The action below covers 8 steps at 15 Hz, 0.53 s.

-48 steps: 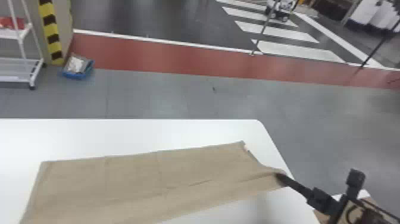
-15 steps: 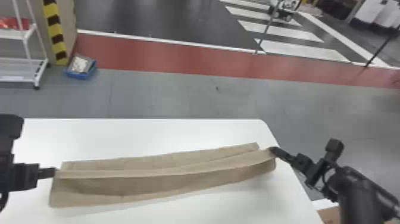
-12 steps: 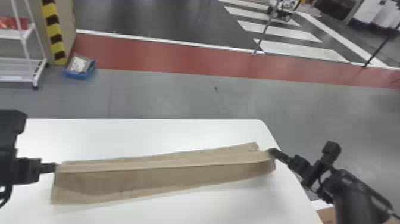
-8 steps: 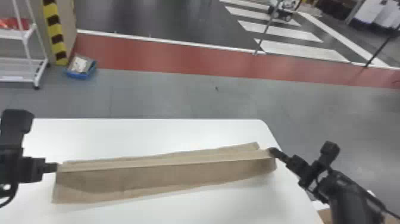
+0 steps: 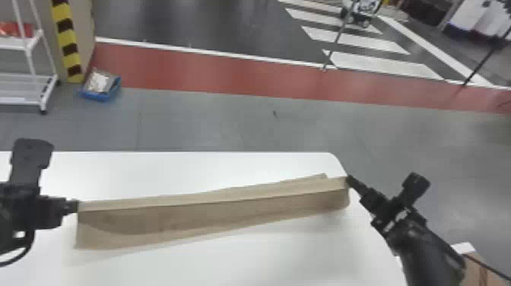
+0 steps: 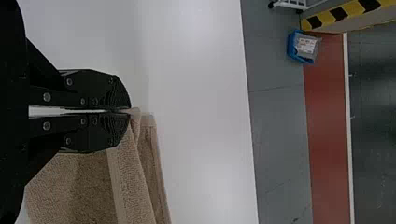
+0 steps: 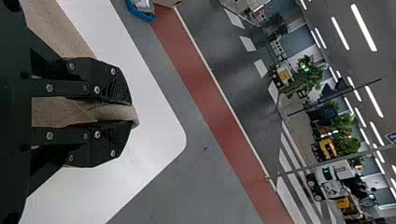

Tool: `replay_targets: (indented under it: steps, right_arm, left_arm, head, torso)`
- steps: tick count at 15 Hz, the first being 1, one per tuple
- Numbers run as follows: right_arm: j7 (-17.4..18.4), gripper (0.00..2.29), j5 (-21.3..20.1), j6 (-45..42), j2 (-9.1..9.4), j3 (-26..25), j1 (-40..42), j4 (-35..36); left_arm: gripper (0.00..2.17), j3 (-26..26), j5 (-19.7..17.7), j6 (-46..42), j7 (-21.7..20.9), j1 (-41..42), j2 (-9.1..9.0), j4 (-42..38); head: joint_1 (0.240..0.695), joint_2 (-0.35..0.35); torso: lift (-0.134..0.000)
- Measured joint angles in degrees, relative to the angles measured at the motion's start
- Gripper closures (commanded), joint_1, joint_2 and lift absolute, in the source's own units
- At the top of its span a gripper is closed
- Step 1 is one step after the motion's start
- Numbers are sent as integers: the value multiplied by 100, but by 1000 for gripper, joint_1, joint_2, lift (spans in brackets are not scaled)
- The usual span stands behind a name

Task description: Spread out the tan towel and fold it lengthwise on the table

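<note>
The head view's left and bottom edges cut off the white table (image 5: 247, 262).

A blue tray (image 5: 95, 96) sits on the grey floor (image 5: 228, 121), a packet (image 5: 99, 81) in it. Just left of the tray rises a yellow-and-black striped band (image 5: 67, 34); farther left, a white rack (image 5: 19, 101) — something red (image 5: 19, 29) on its shelf. A red floor strip (image 5: 213, 72) runs rightward from behind the tray. White crossing stripes (image 5: 384, 62) lie well off to the tray's right — a wheeled machine (image 5: 363, 11) beside them.
</note>
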State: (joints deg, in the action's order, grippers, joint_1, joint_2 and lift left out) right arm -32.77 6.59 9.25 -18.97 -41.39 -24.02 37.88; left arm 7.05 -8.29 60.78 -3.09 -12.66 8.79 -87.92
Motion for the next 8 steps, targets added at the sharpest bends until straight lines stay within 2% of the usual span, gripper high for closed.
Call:
replay_targets:
  steps: [1, 2, 8]
  right_arm:
    - [28, 26, 57, -143, 1, 95, -17, -74]
    - [36, 26, 118, -218, 1, 191, -28, -118]
    - [-12, 46, 264, -218, -2, 321, -19, -137]
  left_arm:
    - [221, 17, -11, -99, 2, 0, -4, 37]
    - [90, 31, -19, -156, 3, 0, -7, 61]
    - [60, 4, -24, -577, 257, 210, -1, -46]
  head:
    - [695, -340]
    - [695, -335]
    - [695, -319]
  torso:
    - [0]
    - [0]
    - [0]
